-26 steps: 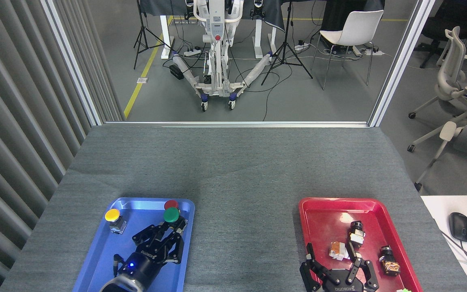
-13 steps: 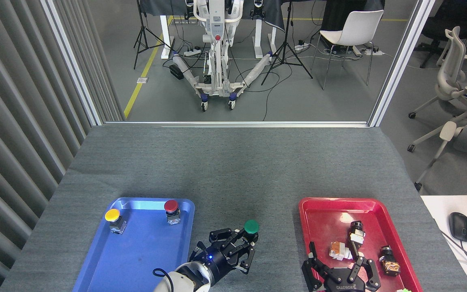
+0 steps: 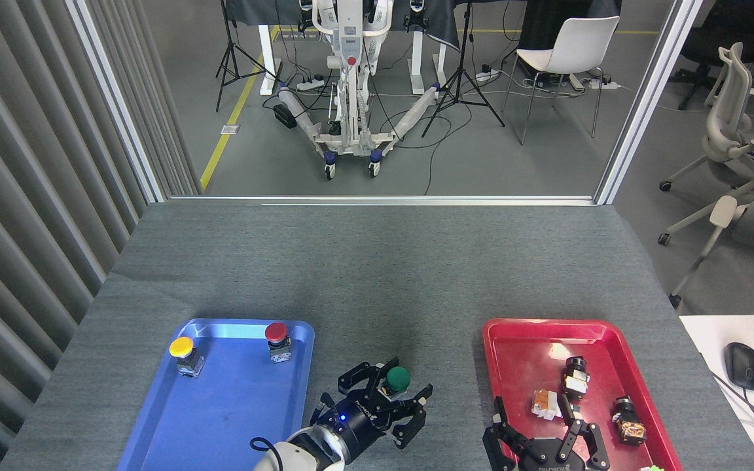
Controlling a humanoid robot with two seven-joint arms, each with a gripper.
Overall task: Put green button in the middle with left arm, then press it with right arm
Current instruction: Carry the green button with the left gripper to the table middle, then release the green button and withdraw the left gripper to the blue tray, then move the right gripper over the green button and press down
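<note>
Head view: the left tool (image 3: 387, 405) sat with black fingers spread around the green button (image 3: 398, 378), whose domed cap showed between them, upright on grey felt bench (image 3: 377, 275). The right tool (image 3: 547, 445), fingers open and empty, lay well to the button's right, over the red tray (image 3: 491, 340).

1. Green button (image 3: 398, 378): round domed green cap, base hidden. It stood upright on the grey felt, in the gap between the blue and red trays, nearer the blue one.
2. Left gripper (image 3: 385, 400): black, multi-fingered, fingers spread loosely around the button, whether touching it could not be told.
3. Right gripper (image 3: 547, 435): black, fingers splayed wide, at the near end of the red tray.
4. Middle (image 3: 377, 288): bare dark grey felt.
</note>
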